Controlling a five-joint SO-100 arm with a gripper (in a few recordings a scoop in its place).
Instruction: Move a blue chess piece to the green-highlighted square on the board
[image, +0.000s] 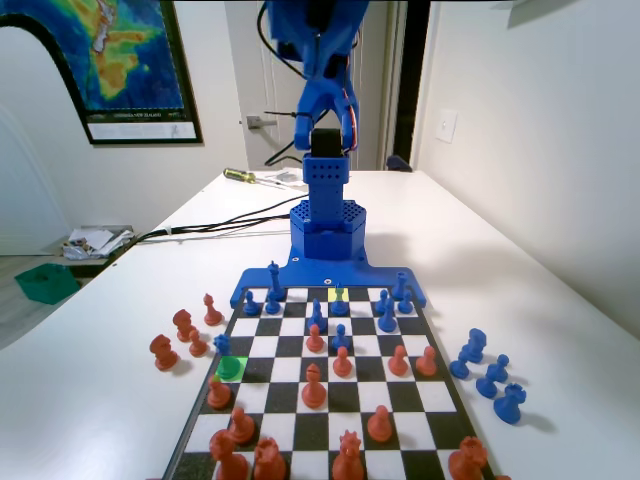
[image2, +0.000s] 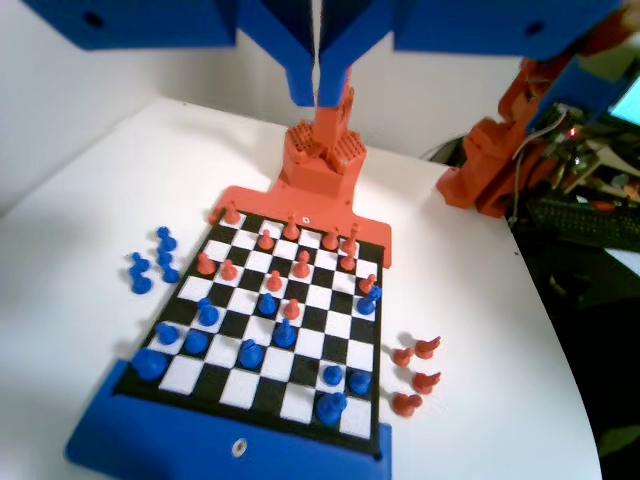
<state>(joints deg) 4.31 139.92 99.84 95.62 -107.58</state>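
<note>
**A:** What surrounds your target?

**B:** In the fixed view, the bright solid green square (image: 229, 367) sits in the left column of the flat black-and-white checkered board (image: 300, 432). The blue plastic piece with a crown-like head stands on it. A red plastic pawn (image: 218, 392) stands just on its near side. A cluster of red pieces (image: 183, 332) waits on the white table (image: 110, 400) beside that edge. Spare blue pieces (image: 487, 372) lie off the right edge. A blue pawn (image: 339, 301) stands just in front of the pale yellow-green square (image: 335, 292) in the far row.

**A:** And your pincer?

**B:** In the wrist view, the blue pincer (image2: 318, 92) hangs high above the board. Its jaws are clenched together with only a thin seam between them, gripping nothing. The blue piece stands near the board's right edge.
</note>
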